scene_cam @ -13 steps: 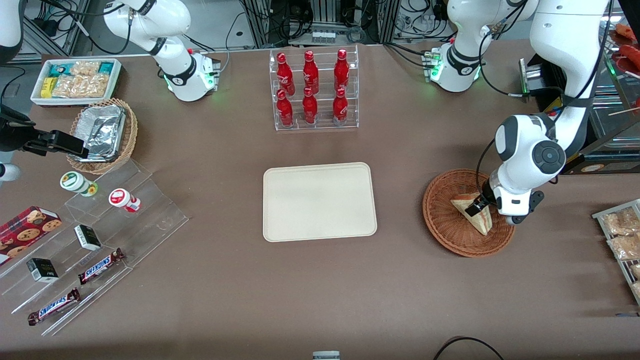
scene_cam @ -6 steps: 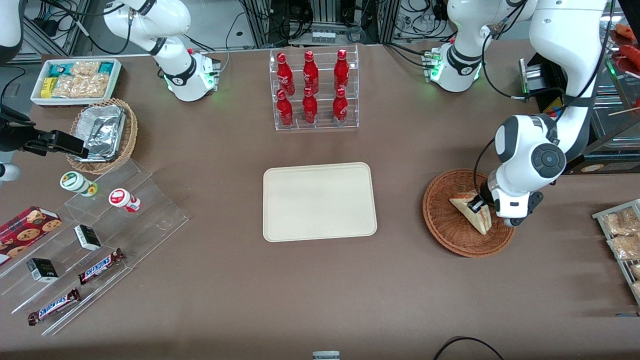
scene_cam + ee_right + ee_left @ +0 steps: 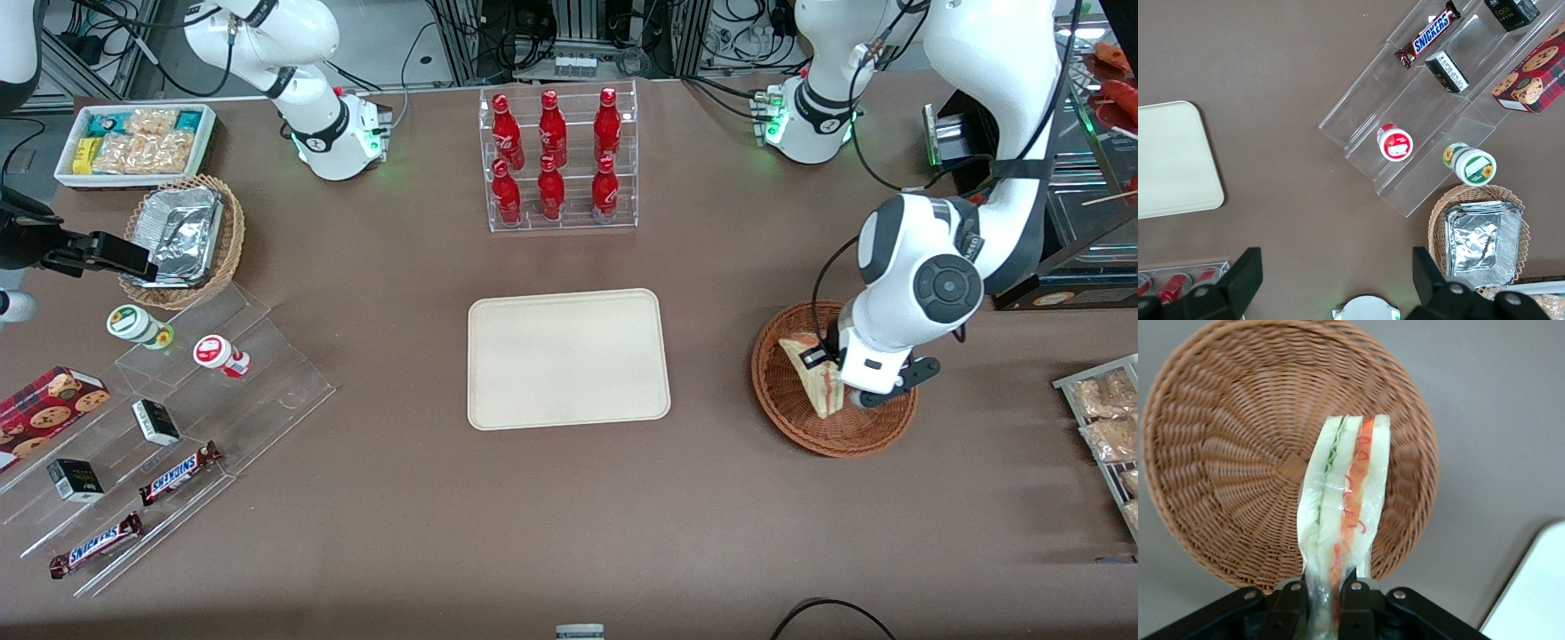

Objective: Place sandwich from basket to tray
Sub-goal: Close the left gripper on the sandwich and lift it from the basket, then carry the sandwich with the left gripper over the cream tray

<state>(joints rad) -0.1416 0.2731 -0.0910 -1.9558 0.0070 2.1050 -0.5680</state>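
We saw the tool (image 3: 1328,600) clamp the wrapped triangular sandwich (image 3: 813,378), now lifted above the reddish-brown wicker basket (image 3: 782,400); the cream rectangular tray (image 3: 569,358) awaited it.

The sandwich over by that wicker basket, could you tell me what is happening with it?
The left arm's claw is shut on the wrapped sandwich, holding it edge-up just above the reddish-brown basket. The cream tray, lying toward the parked arm's end from the basket, has nothing on it yet, so the carry across is still to come.

Front cam looks down over the whole table; left wrist cam sits close above the basket (image 3: 1218,453); both share the tray (image 3: 569,356).
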